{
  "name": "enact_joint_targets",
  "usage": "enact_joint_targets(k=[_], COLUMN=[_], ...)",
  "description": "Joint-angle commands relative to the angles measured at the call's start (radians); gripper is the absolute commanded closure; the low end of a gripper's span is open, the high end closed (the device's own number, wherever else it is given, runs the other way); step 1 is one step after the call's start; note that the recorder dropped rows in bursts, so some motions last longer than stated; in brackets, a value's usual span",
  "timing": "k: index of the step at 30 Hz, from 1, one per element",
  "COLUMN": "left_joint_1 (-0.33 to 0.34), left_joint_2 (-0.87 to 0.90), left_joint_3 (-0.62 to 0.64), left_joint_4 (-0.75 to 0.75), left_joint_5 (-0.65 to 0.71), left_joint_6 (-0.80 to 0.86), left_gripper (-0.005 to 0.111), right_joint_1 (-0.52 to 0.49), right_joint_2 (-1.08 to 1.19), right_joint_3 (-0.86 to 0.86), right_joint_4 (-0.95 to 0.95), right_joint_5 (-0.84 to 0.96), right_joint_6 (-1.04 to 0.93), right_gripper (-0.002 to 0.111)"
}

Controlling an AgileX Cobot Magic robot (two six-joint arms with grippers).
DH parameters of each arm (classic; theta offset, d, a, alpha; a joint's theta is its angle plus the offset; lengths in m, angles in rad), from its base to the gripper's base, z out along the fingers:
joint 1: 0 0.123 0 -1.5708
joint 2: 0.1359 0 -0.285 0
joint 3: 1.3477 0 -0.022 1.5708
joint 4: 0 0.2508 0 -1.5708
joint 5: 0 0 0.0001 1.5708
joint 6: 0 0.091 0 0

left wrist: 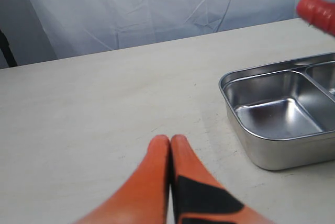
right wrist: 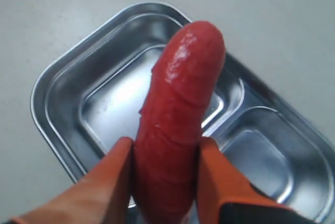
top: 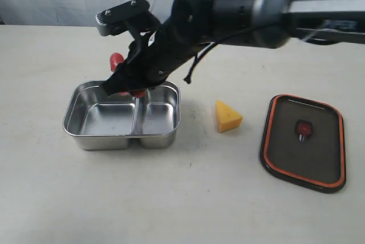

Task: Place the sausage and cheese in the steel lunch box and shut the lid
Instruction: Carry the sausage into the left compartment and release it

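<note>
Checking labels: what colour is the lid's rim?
Orange, running around the dark lid; clearest in the exterior view.

— Where does the steel lunch box [top: 122, 135] sit?
— On the table [top: 171, 198], left side. The cheese [top: 228, 117] lies to its right, the lid [top: 288, 147] farther right, with the cheese between them.
— And the sausage [top: 117, 60]?
— Above the box's rear edge, held in the right gripper [right wrist: 165, 153].

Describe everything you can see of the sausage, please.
The sausage is glossy red, plastic-looking, rounded at its end, with faint ridges. The right gripper is clamped on its middle, orange fingers on both sides. It hangs tilted over the steel lunch box, not lying in it.
</note>
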Motion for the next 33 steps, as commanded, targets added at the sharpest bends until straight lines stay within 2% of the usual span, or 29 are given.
enact_joint_targets(k=[1,7,13,15,16,17,18,20,26,30,33], left_joint_1=[0.005,0.005,0.005,0.005,0.005,0.005,0.005,0.005,0.005,0.005,0.005], left_joint_2=[-0.004,-0.004,-0.004,-0.004,-0.004,-0.004,-0.004,-0.004,-0.004,-0.004,-0.004], left_joint_3=[0.002,0.002,0.002,0.002,0.002,0.002,0.002,0.002,0.002,0.002,0.002], left_joint_4=[0.003,0.003,0.003,0.003,0.003,0.003,0.003,0.003,0.003,0.003,0.003], left_joint_5=[-0.013,-0.013,-0.013,-0.013,-0.013,-0.013,-0.013,-0.013,-0.013,-0.013,-0.013], left_joint_6=[-0.001,-0.001,-0.001,-0.001,-0.001,-0.001,-0.001,-0.001,-0.001,-0.001,-0.001], left_gripper=[0.106,0.106,0.106,0.106,0.106,0.106,0.106,0.106,0.106,0.106,0.106], right_joint_1=[0.013,0.066,0.07,0.07,0.07,0.07,0.07,0.07,0.07,0.068,0.068], right_joint_2=[0.143,0.216,0.232,0.234,0.236,0.238,0.238,0.238,0.123,-0.01,-0.098], right_joint_3=[-0.158,-0.217,-0.217,-0.217,-0.217,-0.217,-0.217,-0.224,-0.235,-0.197,-0.082], right_joint_4=[0.028,-0.003,-0.092,-0.113,-0.115,-0.115,-0.115,-0.112,-0.123,-0.41,-0.61], right_joint_5=[0.128,0.126,0.13,0.131,0.131,0.131,0.132,0.166,0.364,0.547,0.549], right_joint_6=[-0.011,-0.031,-0.027,-0.025,-0.016,-0.007,0.004,0.033,0.104,0.344,0.474], right_gripper=[0.108,0.108,0.106,0.099,0.084,0.077,0.06,0.049,0.054,0.057,0.057])
